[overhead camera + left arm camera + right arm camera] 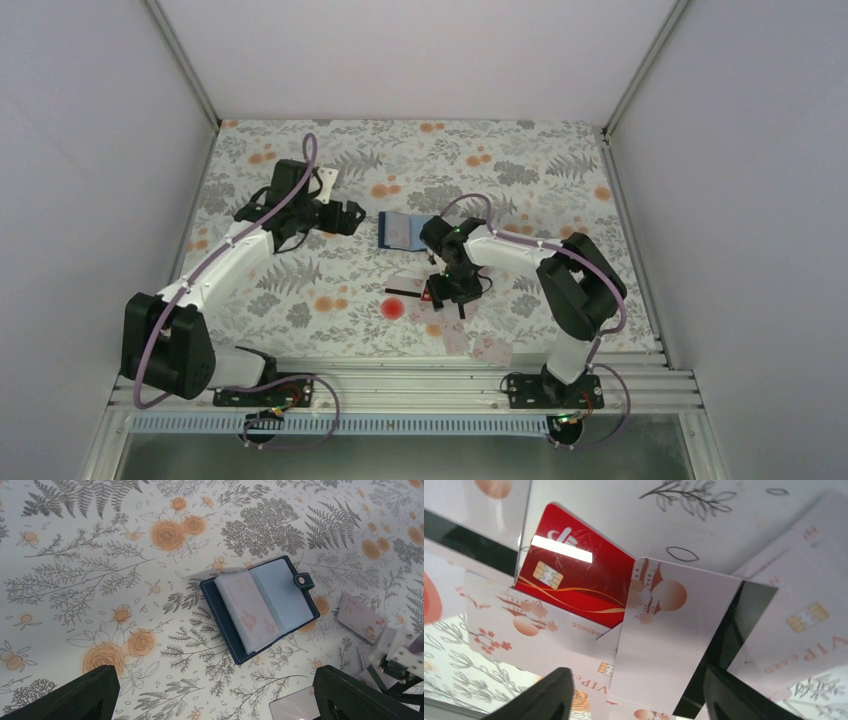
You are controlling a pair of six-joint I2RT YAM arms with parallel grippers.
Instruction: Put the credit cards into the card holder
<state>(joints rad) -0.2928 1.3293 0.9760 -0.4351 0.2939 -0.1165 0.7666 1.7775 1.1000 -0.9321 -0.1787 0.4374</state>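
Observation:
The card holder [403, 230] lies open on the floral table, navy cover down and pale clear pockets up; it also shows in the left wrist view [260, 607]. My left gripper [352, 216] hovers just left of it, open and empty [215, 702]. My right gripper [445, 293] is low over a heap of overlapping credit cards [405, 287]. In the right wrist view its jaws [639, 700] stand open on either side of a pale pink card [669, 630], which lies on top of the red card [574, 580] and other whitish cards [804, 625].
More pale cards [480, 345] lie near the table's front edge. Some cards [360, 614] lie right of the holder in the left wrist view. White walls close the table on three sides. A round red spot is left of the heap.

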